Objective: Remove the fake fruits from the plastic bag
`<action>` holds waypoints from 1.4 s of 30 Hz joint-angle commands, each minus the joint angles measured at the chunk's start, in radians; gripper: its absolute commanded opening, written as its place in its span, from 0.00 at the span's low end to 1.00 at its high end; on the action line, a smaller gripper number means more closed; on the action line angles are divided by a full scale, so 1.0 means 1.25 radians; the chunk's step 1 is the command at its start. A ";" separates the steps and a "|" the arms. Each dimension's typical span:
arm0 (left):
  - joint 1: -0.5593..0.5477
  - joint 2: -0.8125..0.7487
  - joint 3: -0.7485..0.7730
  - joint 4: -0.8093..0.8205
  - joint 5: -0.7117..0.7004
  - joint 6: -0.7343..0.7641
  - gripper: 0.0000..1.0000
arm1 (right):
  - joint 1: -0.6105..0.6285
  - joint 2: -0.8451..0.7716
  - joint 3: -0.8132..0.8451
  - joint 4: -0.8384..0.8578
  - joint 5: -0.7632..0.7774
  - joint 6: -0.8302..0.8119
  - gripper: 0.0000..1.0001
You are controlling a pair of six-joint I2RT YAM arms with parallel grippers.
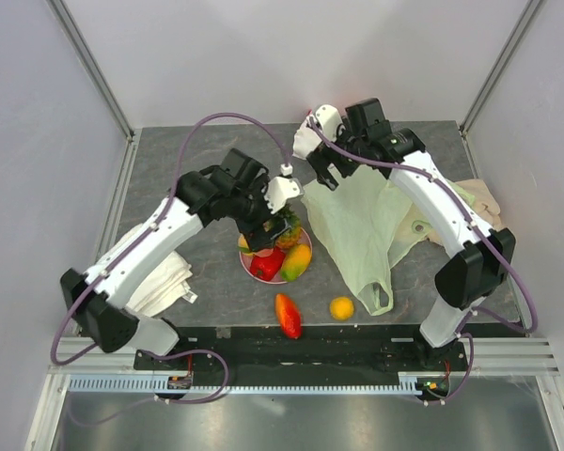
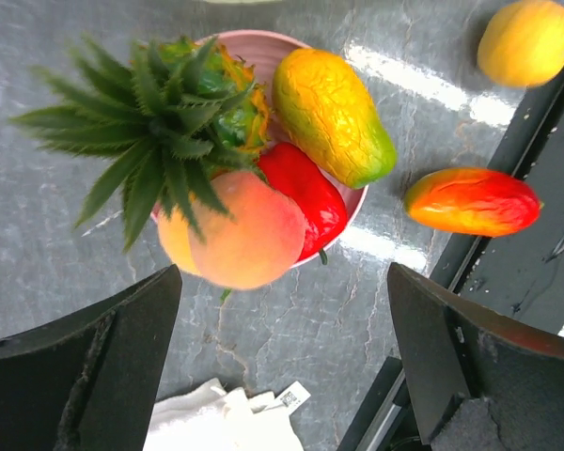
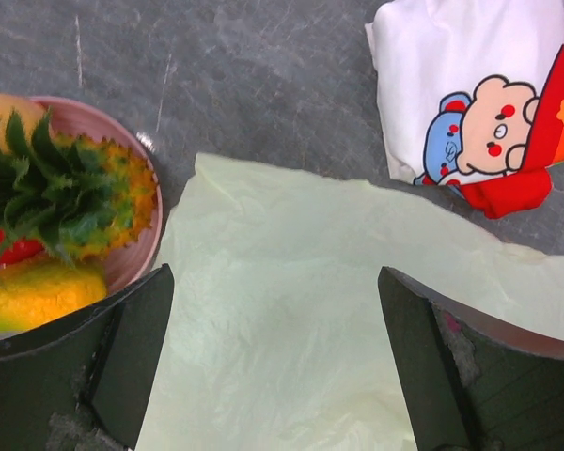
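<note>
Evidently the left gripper [image 2: 284, 282] hangs wide and empty just above the peach [image 2: 244, 235] and pineapple [image 2: 188, 103], gathered on the pink plate [image 2: 254, 42] beneath it. Meanwhile the right gripper [image 3: 274, 282], likewise spread with nothing held, hovers over the flattened plastic bag [image 3: 357, 244] directly below, probably checking for leftovers.

The grey stone-patterned tabletop [image 2: 291, 329] looks smooth and half-glossy, throwing back white streaks of light. The round pink plate [image 2: 261, 39] has a smooth, dull sheen. The plastic pineapple with a green crown [image 2: 169, 122] is bumpy on the body and stiff in the leaves. The round plastic peach [image 2: 249, 235] looks satin, the red plastic pepper [image 2: 305, 193] wet-glossy, and the yellow-green plastic mango [image 2: 334, 113] finely dimpled (its skin catches small highlights). The thin pale-green plastic bag [image 3: 291, 310] is translucent, softly creased and matt. The white cartoon-printed pouch [image 3: 470, 85] looks like soft fabric.
</note>
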 commanded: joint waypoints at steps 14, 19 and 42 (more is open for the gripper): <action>0.350 -0.265 -0.108 0.139 0.034 -0.327 0.99 | 0.328 -0.199 -0.271 -0.160 -0.243 -0.210 0.98; 0.417 -0.267 -0.042 0.142 -0.016 -0.350 0.99 | 0.424 -0.130 -0.238 -0.038 -0.152 0.112 0.98; 0.486 -0.453 -0.117 0.127 0.117 -0.423 0.99 | 0.717 0.152 -0.234 -0.068 0.308 0.683 0.95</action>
